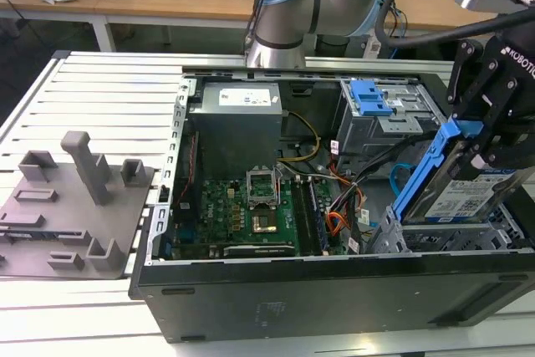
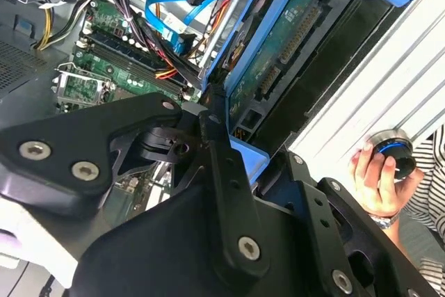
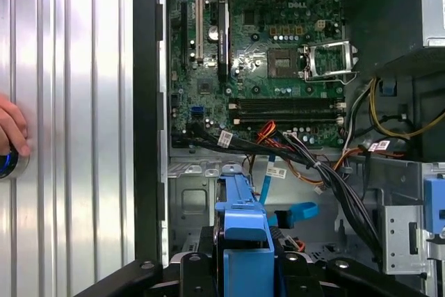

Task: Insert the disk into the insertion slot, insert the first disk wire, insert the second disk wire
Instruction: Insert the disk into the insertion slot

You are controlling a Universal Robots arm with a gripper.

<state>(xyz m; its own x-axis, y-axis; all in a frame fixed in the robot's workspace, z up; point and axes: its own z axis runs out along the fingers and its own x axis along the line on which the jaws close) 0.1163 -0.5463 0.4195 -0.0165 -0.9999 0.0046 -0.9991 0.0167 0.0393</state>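
Note:
In the exterior view my gripper (image 1: 478,135) is shut on the disk (image 1: 465,195), a grey drive with a white label in a bright blue carrier. The disk hangs steeply tilted, its lower end down in the insertion slot (image 1: 435,238), a low perforated grey cage at the case's front corner on the exterior view's right. The second wrist view shows the disk (image 2: 277,57) from its green circuit-board side, with black fingers (image 2: 208,119) clamped on the blue frame. The carrier's blue edge (image 3: 243,231) appears in the first wrist view above the slot's sheet metal (image 3: 195,199).
The taller grey cage with a blue latch (image 1: 373,98) stands behind the slot. Loose cables (image 3: 313,165) and a blue flat cable (image 2: 167,12) lie beside it, near the motherboard (image 1: 251,206). A grey fixture (image 1: 75,198) sits on the exterior view's left. A person's hand (image 2: 375,175) holds a round knob outside the case.

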